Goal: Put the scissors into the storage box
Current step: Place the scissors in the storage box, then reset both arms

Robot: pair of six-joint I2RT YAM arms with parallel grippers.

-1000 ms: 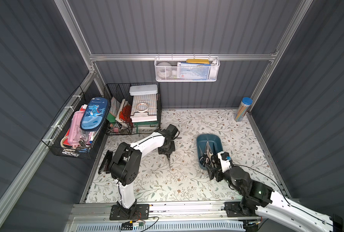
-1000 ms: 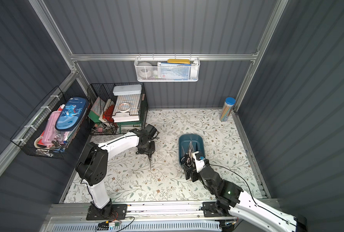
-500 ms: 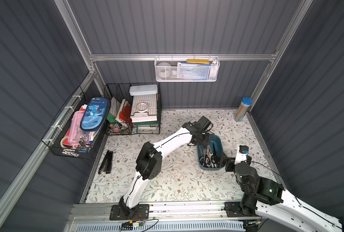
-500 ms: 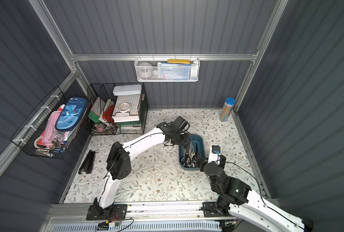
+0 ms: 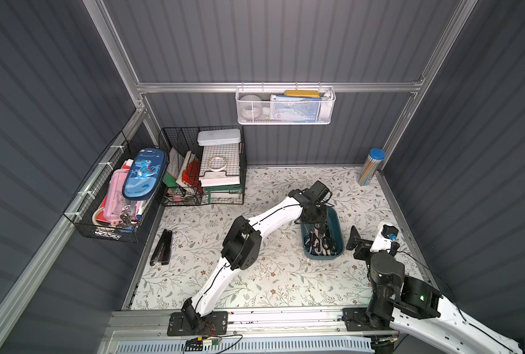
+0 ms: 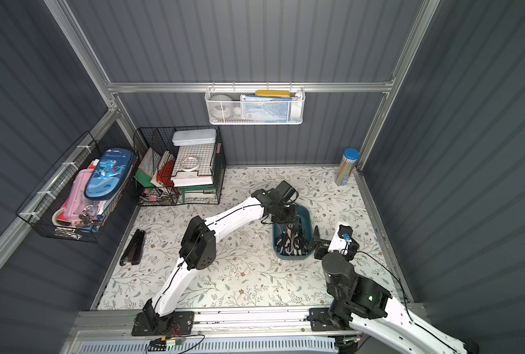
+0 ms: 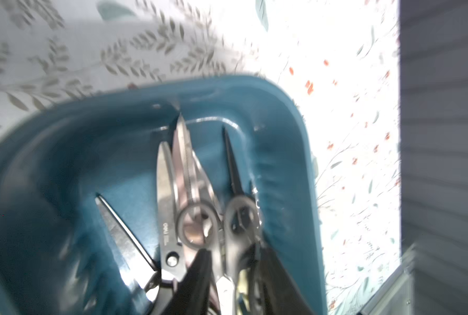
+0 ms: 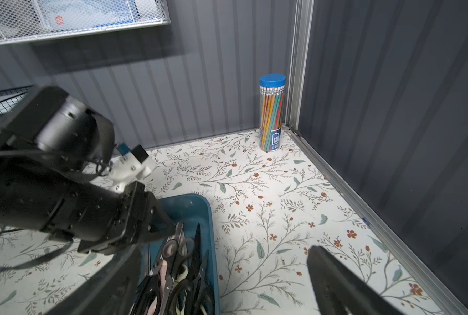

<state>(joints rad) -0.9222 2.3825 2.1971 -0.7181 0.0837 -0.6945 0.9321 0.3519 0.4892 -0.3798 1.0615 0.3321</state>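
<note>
Step in hand: the drop-off. L gripper (image 7: pixel 232 256) hangs over the far end of the box (image 5: pixel 324 256), which sits right of centre on the mat (image 5: pixel 270 275). Its jaws stand partly apart w/ a small pair (image 7: pixel 197 229) btwn them, loops showing just past the fingertips. The pair looks let go, though blur hides whether a pad touches it. The other scissors (image 5: pixel 321 242) lie heaped inside the box, blades toward the far wall, handles near; can't count them. No pair shows on the mat in both top views, only a black bar (image 5: pixel 162 248) near the left edge, so this is prob. the last one and the task is nearly done. R gripper (image 8: pixel 224 253) sits just right of the box's near end, jaws wide, empty. Next move, imo: L opens fully, lifts straight up till the fingertips clear rim and handles, then pulls back left. Edges to mind: the box's left and far walls lie close under L's fingers, and a sideways drag could catch a loop or shove the box toward R. Room: bare mat left of and beyond the box is open. The right side is tighter, w/ R gripper, then rail and wall. The pencil tube (image 5: pixel 371 167) in the far-right corner and the wire basket (image 5: pixel 206 171) far left are well apart.
</note>
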